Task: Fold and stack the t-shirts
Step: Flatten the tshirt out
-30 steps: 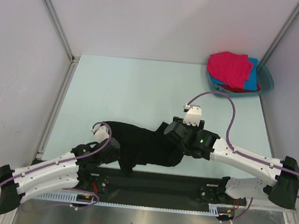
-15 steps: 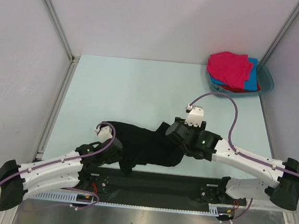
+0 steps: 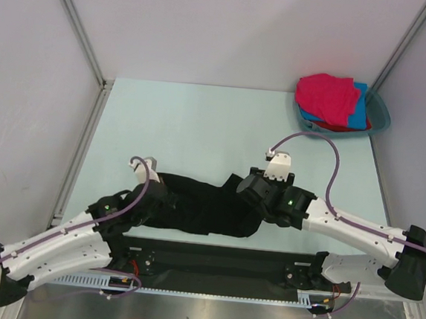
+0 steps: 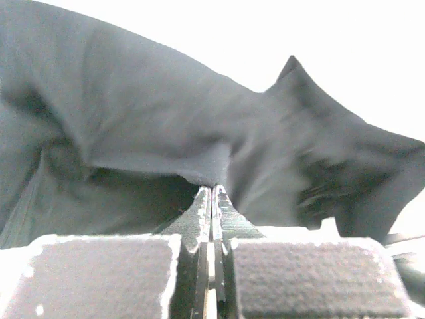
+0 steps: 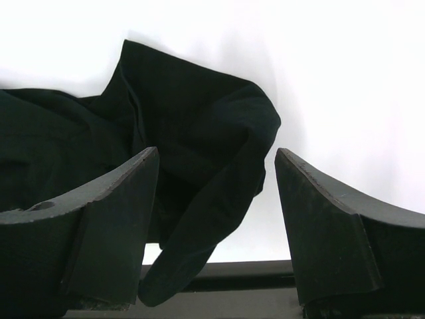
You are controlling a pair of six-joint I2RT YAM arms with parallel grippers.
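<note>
Left gripper (image 4: pixel 211 194) is pinched shut on an edge of the black t-shirt (image 3: pixel 201 207). Right gripper (image 5: pixel 216 151) has jaws apart over the shirt's bunched right end, gripping nothing. On the table (image 3: pixel 201 121) the black shirt lies crumpled in a long strip near the front edge, between the two arms. The teal basin (image 3: pixel 382 113) sits in the far right corner and holds the pink t-shirt (image 3: pixel 327 95) on top, with the blue t-shirt (image 3: pixel 362 105) and red t-shirt (image 3: pixel 344 128) under it. Step looks like spreading the black shirt flat before folding. No fold is made yet, so it's early in the task. Next move probably needs the right gripper to close on its end, then both arms to pull apart to flatten the cloth.
</note>
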